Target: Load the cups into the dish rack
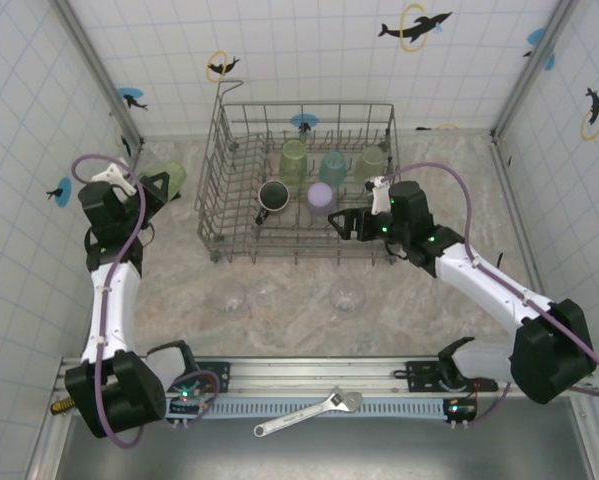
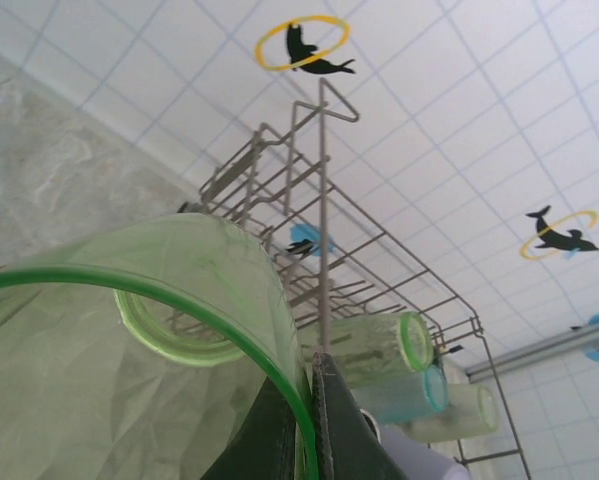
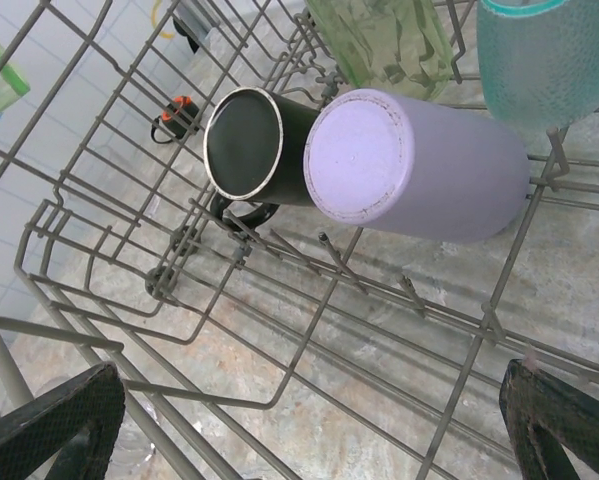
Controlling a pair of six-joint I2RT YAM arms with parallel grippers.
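While three clear cups (image 1: 347, 294), as far as can be made out, stand on the desk (image 1: 449, 310) just in front of the dish rack (image 1: 279, 258), the loading looks a little past halfway. The right gripper (image 1: 341, 224) hangs over the rack's near edge with its jaws spread wide and empty. It is close to a black cup (image 3: 244, 140) and a lavender cup (image 3: 409, 165), which lie side by side among the tines. Behind them, in the back row, sit a green tumbler (image 1: 294, 160), a teal cup (image 1: 332, 167) and a pale green cup (image 1: 371, 160). Off the rack's left side, the left gripper (image 2: 304, 435) is pinched tight on the rim of a translucent green cup (image 2: 129, 390), held clear of the desk and not yet over the wires. By this count five are racked, one is in hand and three are left to pick up.
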